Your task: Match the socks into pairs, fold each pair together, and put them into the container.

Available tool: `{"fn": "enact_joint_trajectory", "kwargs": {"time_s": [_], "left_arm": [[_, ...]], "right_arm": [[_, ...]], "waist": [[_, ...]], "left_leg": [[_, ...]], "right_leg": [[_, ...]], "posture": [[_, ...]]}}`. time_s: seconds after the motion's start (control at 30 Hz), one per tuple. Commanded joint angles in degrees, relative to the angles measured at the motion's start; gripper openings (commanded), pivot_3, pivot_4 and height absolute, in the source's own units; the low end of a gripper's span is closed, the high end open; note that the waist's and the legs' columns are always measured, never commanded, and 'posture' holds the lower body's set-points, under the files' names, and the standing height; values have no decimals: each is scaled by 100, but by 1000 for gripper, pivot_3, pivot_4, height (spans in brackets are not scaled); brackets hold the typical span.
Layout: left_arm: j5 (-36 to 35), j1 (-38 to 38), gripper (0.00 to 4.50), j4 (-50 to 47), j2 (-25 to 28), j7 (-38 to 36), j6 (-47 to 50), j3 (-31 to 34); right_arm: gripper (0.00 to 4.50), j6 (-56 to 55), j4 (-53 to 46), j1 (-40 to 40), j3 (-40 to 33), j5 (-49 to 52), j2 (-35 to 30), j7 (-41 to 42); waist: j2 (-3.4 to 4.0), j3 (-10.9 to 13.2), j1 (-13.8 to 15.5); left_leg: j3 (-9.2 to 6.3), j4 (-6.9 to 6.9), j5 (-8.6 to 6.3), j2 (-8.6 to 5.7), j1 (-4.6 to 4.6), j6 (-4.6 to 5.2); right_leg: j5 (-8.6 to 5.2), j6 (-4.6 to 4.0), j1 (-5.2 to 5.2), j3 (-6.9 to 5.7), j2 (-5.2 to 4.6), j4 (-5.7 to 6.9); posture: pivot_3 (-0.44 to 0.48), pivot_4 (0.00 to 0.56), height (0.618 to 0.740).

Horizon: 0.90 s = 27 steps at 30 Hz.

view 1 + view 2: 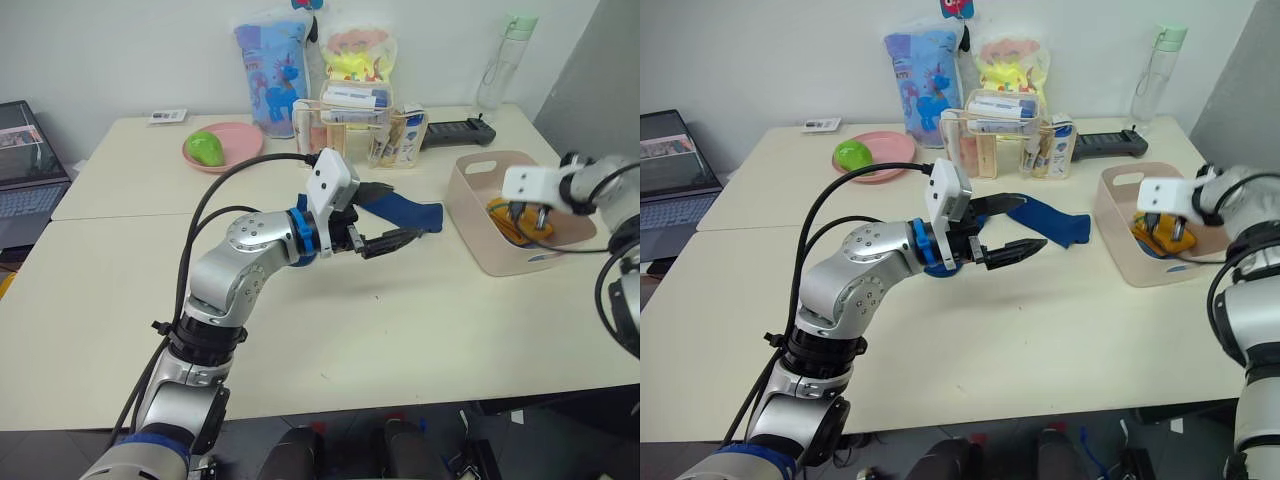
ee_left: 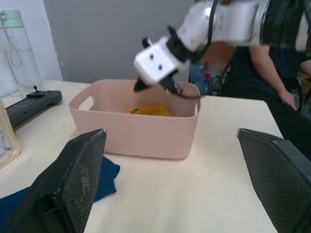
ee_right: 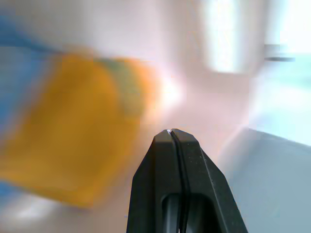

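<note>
Two arms reach over the pale desk (image 1: 330, 330). Going from the left: a laptop (image 1: 25, 170) sits at the desk's far left edge, then a round pink plate (image 1: 225, 145) holding a green object (image 1: 207, 148), with two printed bags (image 1: 272, 75) and a clear organiser box (image 1: 350, 125) behind the middle. The left gripper (image 1: 1008, 230) hovers above the desk centre with its fingers (image 2: 73, 179) spread wide apart and holding nothing. Just beyond it a navy blue sock (image 1: 405, 212) lies flat on the desk, between the gripper and the container (image 1: 480, 240). That pale pink tub stands toward the right of the desk, and a mustard yellow sock (image 2: 148, 110) lies inside it, with something blue beside the yellow in the right wrist view. The right gripper (image 1: 528, 215) dips into the tub over the yellow sock; its fingers (image 3: 176, 145) are pressed together with nothing between them. A black bar (image 1: 455, 130) and a clear bottle (image 1: 503, 60) stand behind the tub
</note>
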Motion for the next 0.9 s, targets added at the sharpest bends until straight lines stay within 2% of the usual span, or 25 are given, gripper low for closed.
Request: {"fn": "enact_joint_trajectory", "kwargs": {"time_s": [0.03,0.07,0.13,0.23,0.3,0.4,0.53,0.6,0.7,0.77,0.87,0.9], "left_arm": [[-23,-17,4500,-81,390,-207,-95,326],[-39,10,4500,-82,490,-249,-101,376],[-3,117,4500,-74,720,-210,-202,617],[183,471,4500,-52,1122,-130,-396,953],[200,707,4500,-70,1247,-19,-447,1173],[296,1243,4500,-189,1431,170,-525,1490],[422,1763,4500,-354,1488,493,-610,1733],[382,2396,4500,-677,1376,801,-491,1957],[389,3359,4500,-1060,1138,1132,-567,2155],[418,3744,4500,-1161,1010,1267,-693,2230],[482,4383,4500,-1221,773,1390,-1012,2263],[567,4606,4500,-1196,704,1401,-1200,2223]], "right_arm": [[16,-271,-234,-326,-394,384,-76,-169],[16,-314,-265,-378,-518,510,-63,-142],[16,53,-491,-294,-1289,1515,220,651],[844,892,-1658,232,-2140,2783,605,1508],[1523,1814,-3084,895,-2451,3348,787,1654],[2526,3480,-5661,2220,-2814,4098,1153,1371],[3856,5027,-7783,3478,-3064,4597,1549,754],[4493,5376,-8801,4560,-3099,4670,1895,249],[4493,5329,-9567,5774,-3112,4541,2134,-243],[4493,5206,-9804,6280,-3093,4471,2159,-396],[4493,4561,-9968,7302,-2734,3945,1869,-508],[4493,4535,-10004,7591,-2802,3968,2021,-715]], "waist": [[0,0,-18],[0,0,-24],[0,0,-36],[3,-2,-82],[3,-2,-38],[3,-2,26],[4,-2,142],[0,-7,165],[0,-14,171],[2,-12,174],[2,-19,181],[-3,-24,182]], "left_leg": [[1,0,0,0,0,0],[3,0,0,0,0,0],[6,-1,0,1,3,0],[8,-2,0,8,6,0],[-4,0,0,10,3,0],[-28,11,0,6,-14,0],[-39,30,-1,-2,-29,-1],[-43,37,-2,-4,-31,1],[-44,32,-7,-4,-22,0],[-41,37,-6,-6,-23,1],[-41,41,-6,-2,-9,1],[-39,34,-7,-2,2,1]], "right_leg": [[0,0,0,1,0,-1],[0,0,-1,3,0,1],[0,0,-1,6,1,3],[0,0,1,7,5,3],[0,0,2,-3,6,3],[1,0,1,-21,4,-4],[1,0,-5,-27,0,3],[1,0,-3,-29,-1,3],[1,0,8,-27,-1,-3],[2,0,5,-23,-1,5],[6,-6,18,-26,1,9],[4,-5,28,-26,1,1]], "posture": [[0,150,740],[0,150,740],[0,150,740],[0,150,740],[0,150,740],[0,150,740],[0,150,740],[0,150,740],[0,150,740],[0,150,740],[0,150,740],[0,150,740]]}}
